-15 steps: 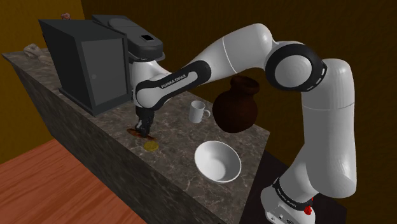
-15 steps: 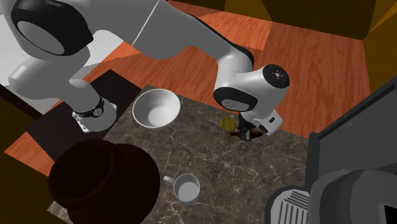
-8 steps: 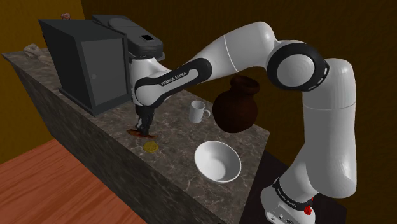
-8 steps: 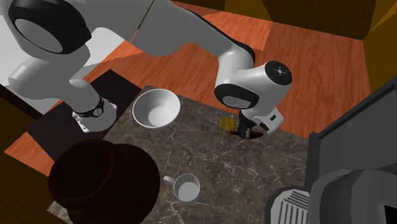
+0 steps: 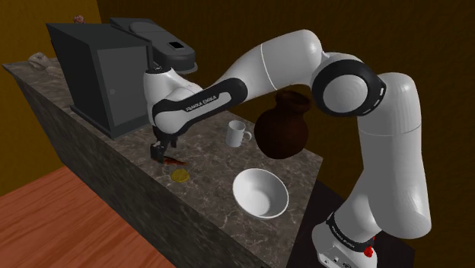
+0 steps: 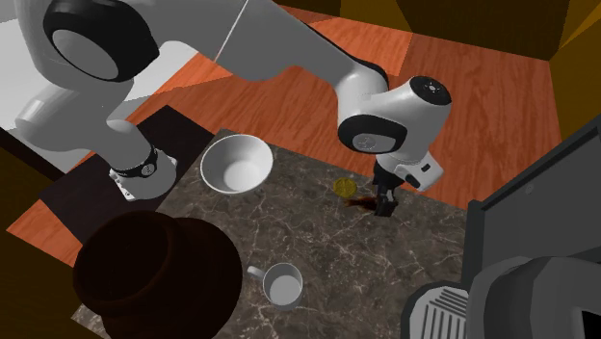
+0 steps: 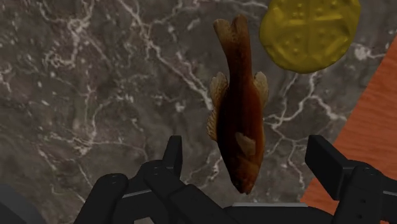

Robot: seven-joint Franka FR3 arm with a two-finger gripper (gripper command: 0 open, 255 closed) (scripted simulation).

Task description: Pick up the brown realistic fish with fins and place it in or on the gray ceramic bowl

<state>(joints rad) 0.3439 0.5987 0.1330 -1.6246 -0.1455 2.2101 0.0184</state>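
Nearest the hand camera, your gripper [image 7: 245, 153] has its fingers spread wide, one on each side of the brown fish [image 7: 236, 108], and neither touches it, so nothing's held right now. The fish lies flat on the dark marbled counter [image 7: 95, 83], head end between the fingers and forked tail pointing off toward a yellow disc [image 7: 310, 32] just past it. Straddling it lengthwise makes sense to me: closing would pinch the slim body across its flanks, not the fins.

Further along the counter sits the white bowl [image 5: 263, 194], mouth up and well apart from the fish, so I'd call it an easy drop once you get there. Behind that are a white mug [image 5: 237, 134], a dark brown jug [image 5: 282, 129] and a dark grey box appliance [image 5: 106, 72] at the back.

Versus half a second ago: the hand stood right over the fish, hiding most of it. Now it's slid toward the shoulder view's left, near the counter edge, and the fish shows beside it. Bowl and disc haven't budged. My guess is the grab didn't take.
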